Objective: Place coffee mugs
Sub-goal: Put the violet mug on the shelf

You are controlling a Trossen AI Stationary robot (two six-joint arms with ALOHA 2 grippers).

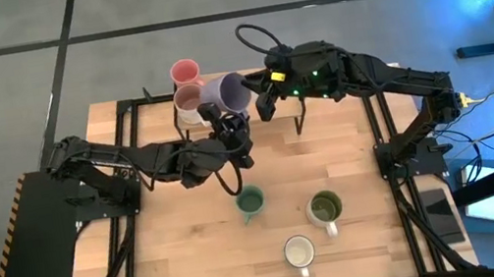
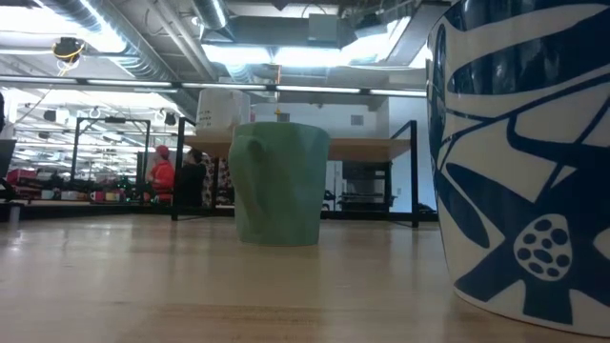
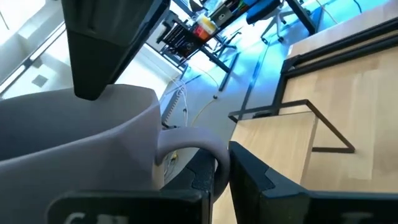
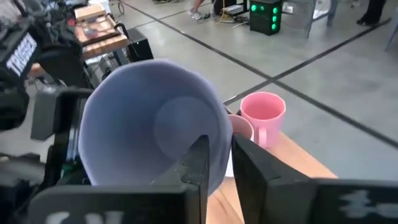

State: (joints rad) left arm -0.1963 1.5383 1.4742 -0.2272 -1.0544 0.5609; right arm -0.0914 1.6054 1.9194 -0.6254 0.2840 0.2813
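Observation:
A lavender mug [image 1: 226, 91] hangs in the air over the table's far middle, tipped on its side, its mouth [image 4: 149, 124] facing my right gripper. My left gripper [image 1: 220, 119] is shut on its handle. My right gripper [image 1: 258, 94] is slightly open, with one finger inside the mouth and one outside the rim. A pink mug [image 1: 185, 71] and a white mug with a mauve inside [image 1: 189, 98] stand upright at the far edge. On the near table stand a teal-green mug [image 1: 250, 200], an olive-green mug [image 1: 324, 208] and a white mug [image 1: 298, 250]. My left gripper pinches the lavender mug's handle [image 3: 210, 154] between its two fingers, which come roughly level from the table's left and near side. The mug is lifted clear, lying on its side. My right gripper's fingers [image 4: 198, 163] straddle the rim wall [image 4: 219, 144]; I cannot tell whether they touch it.
A wooden-topped shelf on black metal legs [image 1: 303, 118] stands on the far part of the table under the mugs there. In the low view a white mug with a blue pattern [image 2: 519, 162] fills the right side, close to the camera. Bare wood lies at the near left.

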